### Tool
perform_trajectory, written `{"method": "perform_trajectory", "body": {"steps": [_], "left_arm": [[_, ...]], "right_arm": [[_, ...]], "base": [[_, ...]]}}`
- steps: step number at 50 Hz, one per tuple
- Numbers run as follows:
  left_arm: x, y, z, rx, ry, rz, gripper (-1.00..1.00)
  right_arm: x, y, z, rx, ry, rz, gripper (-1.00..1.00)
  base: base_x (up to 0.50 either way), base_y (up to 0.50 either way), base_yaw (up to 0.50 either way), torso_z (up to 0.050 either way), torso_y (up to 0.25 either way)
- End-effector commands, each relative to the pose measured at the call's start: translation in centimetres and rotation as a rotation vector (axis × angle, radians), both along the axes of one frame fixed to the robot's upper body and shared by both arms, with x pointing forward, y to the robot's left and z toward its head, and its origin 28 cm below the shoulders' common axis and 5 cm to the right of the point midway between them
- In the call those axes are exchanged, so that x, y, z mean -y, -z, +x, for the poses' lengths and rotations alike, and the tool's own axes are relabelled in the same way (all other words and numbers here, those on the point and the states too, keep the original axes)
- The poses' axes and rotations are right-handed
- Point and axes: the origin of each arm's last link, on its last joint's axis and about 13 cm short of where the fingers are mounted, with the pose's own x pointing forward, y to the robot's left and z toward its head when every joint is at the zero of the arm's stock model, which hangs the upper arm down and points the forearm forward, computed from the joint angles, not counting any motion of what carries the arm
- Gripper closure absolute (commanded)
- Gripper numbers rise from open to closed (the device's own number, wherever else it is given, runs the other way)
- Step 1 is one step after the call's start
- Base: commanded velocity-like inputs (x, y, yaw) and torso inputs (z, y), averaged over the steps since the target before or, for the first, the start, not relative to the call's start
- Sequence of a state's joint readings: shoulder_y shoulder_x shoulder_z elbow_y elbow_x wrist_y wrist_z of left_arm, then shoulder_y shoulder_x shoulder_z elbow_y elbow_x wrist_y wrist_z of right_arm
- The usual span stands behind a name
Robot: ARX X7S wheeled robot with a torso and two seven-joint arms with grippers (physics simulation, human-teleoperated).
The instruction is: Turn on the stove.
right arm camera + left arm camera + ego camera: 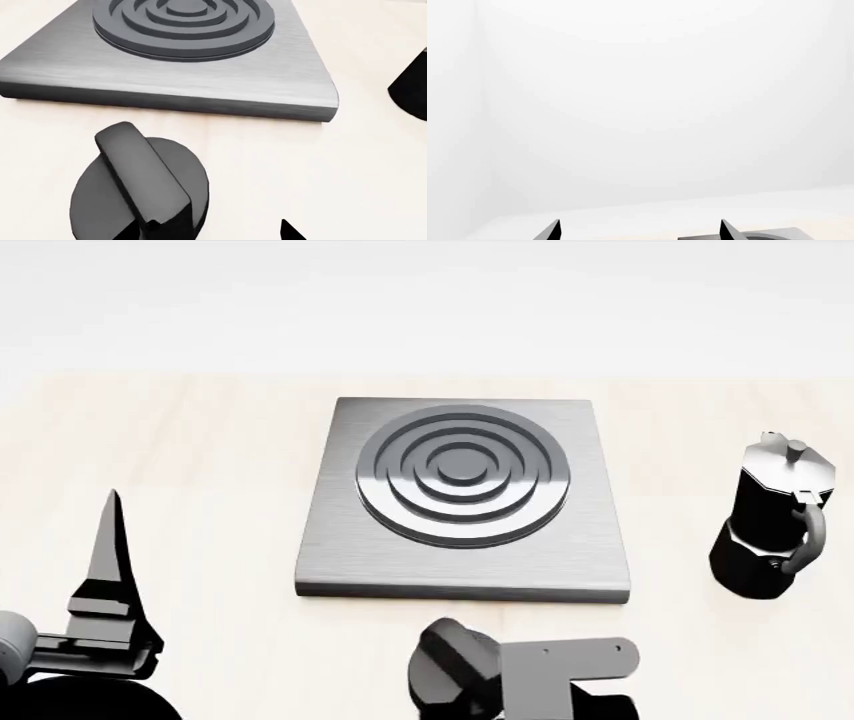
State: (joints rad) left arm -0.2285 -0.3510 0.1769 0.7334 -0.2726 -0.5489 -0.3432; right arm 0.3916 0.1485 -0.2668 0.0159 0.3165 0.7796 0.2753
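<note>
The stove's grey square plate (461, 495) with raised burner rings lies mid-table. It also shows in the right wrist view (180, 75). Its round black knob (451, 670) with an upright ridge sits on the table just in front of the plate. In the right wrist view the knob (137, 185) is close below my right gripper (220, 229). The jaws are open; one dark fingertip overlaps the knob's ridge, the other is over bare table. My left gripper (639, 231) is open and empty, left of the plate, and shows in the head view (110, 550).
A black moka pot (774, 525) stands to the right of the plate; its edge shows in the right wrist view (410, 90). My right arm's grey bracket (567, 670) is beside the knob. The light wooden table (200, 460) ends at a white wall behind.
</note>
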Motion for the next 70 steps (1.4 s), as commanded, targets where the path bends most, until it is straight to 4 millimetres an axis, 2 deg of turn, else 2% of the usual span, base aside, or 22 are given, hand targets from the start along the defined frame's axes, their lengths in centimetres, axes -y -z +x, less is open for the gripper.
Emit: {"method": "perform_trajectory", "body": {"steps": [1, 20, 46, 70], "left_arm": [[0.0, 0.0, 0.0, -0.001, 0.0, 0.0, -1.0], [0.0, 0.0, 0.0, -0.001, -0.002, 0.001, -1.0], [0.0, 0.0, 0.0, 0.003, -0.002, -0.001, -1.0], [0.0, -0.1, 0.0, 0.004, 0.002, -0.004, -1.0]], "right_arm": [[0.6, -0.2, -0.2, 0.013, 0.028, -0.014, -1.0], [1.8, -0.7, -1.4, 0.043, 0.081, -0.007, -1.0], [3.2, -2.6, -2.3, 0.118, 0.18, -0.039, -1.0], [2.9, -6.4, -3.8, 0.231, 0.175, -0.047, -1.0]], "base": [[0.0, 0.0, 0.0, 0.0, 0.0], [0.0, 0.0, 0.0, 0.0, 0.0], [0.0, 0.0, 0.0, 0.0, 0.0], [0.0, 0.0, 0.0, 0.0, 0.0]]}}
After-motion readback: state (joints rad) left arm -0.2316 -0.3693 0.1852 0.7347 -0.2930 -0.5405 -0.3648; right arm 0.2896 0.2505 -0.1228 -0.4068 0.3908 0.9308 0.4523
